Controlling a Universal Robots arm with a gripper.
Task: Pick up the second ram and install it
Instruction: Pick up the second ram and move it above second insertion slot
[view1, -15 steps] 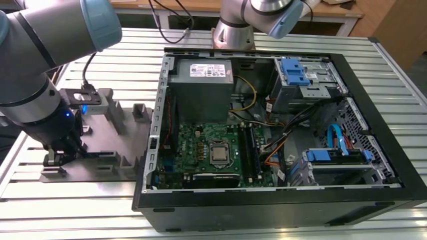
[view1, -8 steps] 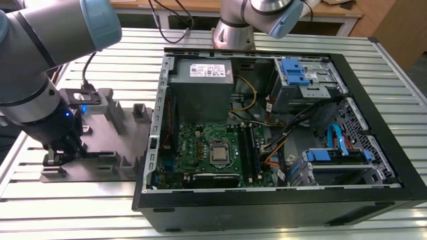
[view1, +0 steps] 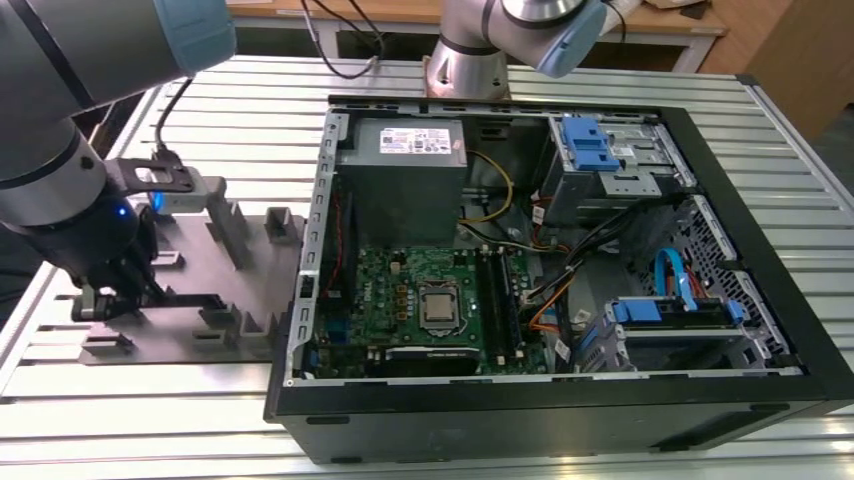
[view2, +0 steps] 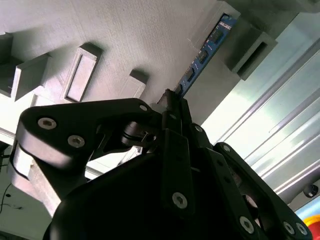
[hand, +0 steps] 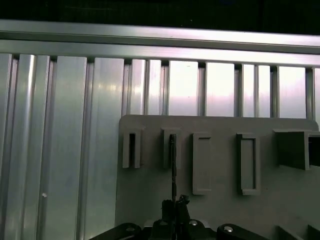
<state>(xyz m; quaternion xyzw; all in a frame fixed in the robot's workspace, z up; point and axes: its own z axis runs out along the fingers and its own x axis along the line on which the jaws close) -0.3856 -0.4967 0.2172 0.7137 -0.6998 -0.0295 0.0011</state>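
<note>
The second ram (view2: 205, 50), a thin blue-black board, stands on edge in the grey tray (view2: 125, 30), its far end resting in a grey block. My gripper (view2: 172, 100) is shut on its near end, the black fingers pressed against both faces. In the first wrist view the ram (hand: 173, 160) appears edge-on as a thin dark line running from the gripper (hand: 175, 204) to a slotted block. The exterior view shows the gripper (view1: 127, 295) low over the tray (view1: 254, 290), at the view's left, with the ram (view1: 187, 298) as a dark bar beside it.
An open computer case (view1: 534, 410) lies to the tray's right in the exterior view, with the green motherboard (view1: 400, 290) and its long black slots (view1: 494, 290) inside. Several grey blocks (hand: 247, 162) rise from the tray. The ribbed metal table (hand: 65, 125) surrounds it all.
</note>
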